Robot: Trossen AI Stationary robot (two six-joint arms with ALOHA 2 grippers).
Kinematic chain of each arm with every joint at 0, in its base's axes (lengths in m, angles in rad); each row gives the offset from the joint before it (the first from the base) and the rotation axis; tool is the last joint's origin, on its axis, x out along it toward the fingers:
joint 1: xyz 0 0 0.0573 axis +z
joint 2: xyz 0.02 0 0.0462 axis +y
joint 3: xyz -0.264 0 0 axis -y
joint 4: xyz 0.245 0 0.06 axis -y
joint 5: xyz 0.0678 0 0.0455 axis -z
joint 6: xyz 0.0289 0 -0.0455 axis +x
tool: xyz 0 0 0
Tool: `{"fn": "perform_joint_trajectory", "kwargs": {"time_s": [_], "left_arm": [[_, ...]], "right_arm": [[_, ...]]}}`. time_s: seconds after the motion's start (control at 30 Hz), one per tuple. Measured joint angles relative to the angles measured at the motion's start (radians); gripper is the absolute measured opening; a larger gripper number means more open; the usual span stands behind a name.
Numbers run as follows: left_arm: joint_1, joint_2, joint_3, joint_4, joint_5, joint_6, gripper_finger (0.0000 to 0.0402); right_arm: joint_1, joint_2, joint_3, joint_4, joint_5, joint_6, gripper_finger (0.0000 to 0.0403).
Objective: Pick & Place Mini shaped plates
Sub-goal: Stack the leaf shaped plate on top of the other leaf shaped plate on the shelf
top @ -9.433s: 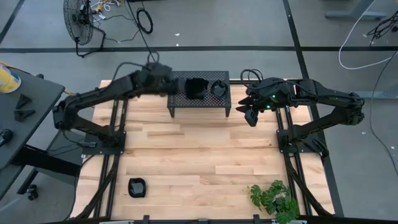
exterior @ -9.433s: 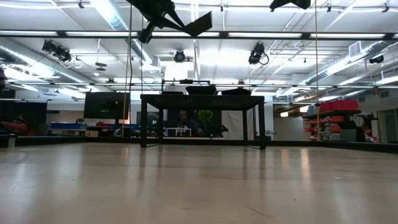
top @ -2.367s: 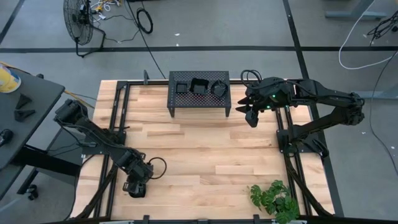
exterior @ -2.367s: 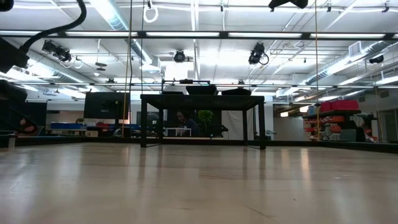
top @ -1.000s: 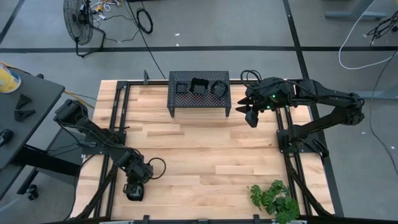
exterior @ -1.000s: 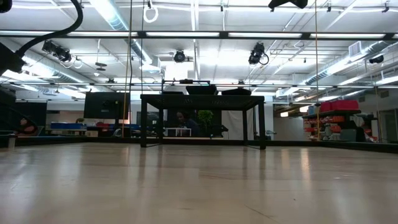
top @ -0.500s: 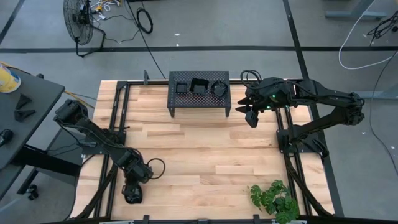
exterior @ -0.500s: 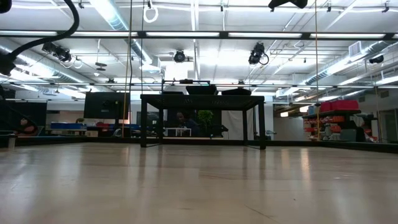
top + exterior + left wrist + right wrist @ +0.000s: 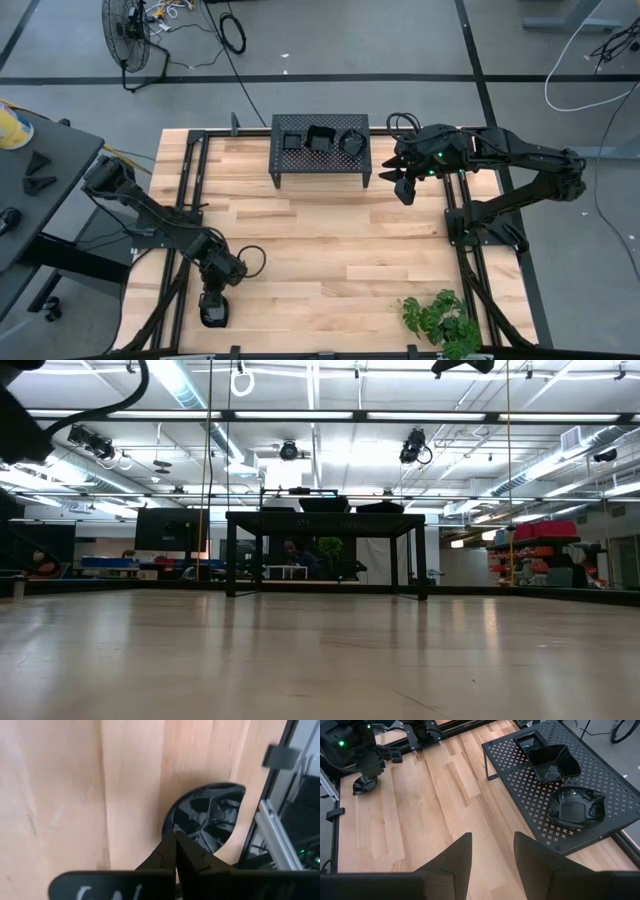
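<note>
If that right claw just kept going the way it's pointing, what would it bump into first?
Most likely the bare wooden table. The right gripper hangs with jaws open, aimed down at the boards beside the black metal stand, not at the plates on it. Depth is hard to judge, so this is a guess.

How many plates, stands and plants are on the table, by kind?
Plates: 4, three on the stand and one near the left hand.
Stand: 1.
Plant: 1.
Total: 6.
</note>
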Motion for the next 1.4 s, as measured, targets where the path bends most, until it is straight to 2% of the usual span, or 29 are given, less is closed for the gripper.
{"fn": "perform_joint_trajectory", "kwargs": {"time_s": [0.13, 0.27, 0.4, 0.63, 0.77, 1.03, 1.4], "left_arm": [[0.015, -0.018, 0.0, -0.003, -0.025, -0.003, 0.0002], [0.015, -0.016, 0.0, -0.003, -0.054, -0.004, 0.0026], [0.013, -0.016, 0.0, -0.004, -0.078, 0.011, 0.0076], [-0.026, -0.016, 0.0, 0.009, -0.08, 0.015, 0.0191], [-0.06, -0.015, 0.0, 0.012, -0.096, -0.007, 0.0229], [-0.097, 0.002, -0.001, 0.016, -0.146, -0.029, 0.0232], [-0.113, 0.089, -0.002, 0.056, -0.143, -0.029, 0.0233]], "right_arm": [[0.0, 0.0, 0.0, 0.0, 0.0, 0.0, 0.0149], [0.0, 0.0, 0.0, 0.0, 0.0, 0.0, 0.0149], [0.0, 0.0, 0.0, 0.0, 0.0, 0.0, 0.0149], [0.0, 0.0, 0.0, 0.0, 0.0, -0.001, 0.0149], [0.0, 0.0, 0.0, 0.0, 0.0, -0.001, 0.0149], [0.0, 0.0, 0.0, 0.0, 0.0, 0.004, 0.0149], [0.0, 0.0, 0.0, 0.0, 0.0, 0.011, 0.0149]]}}
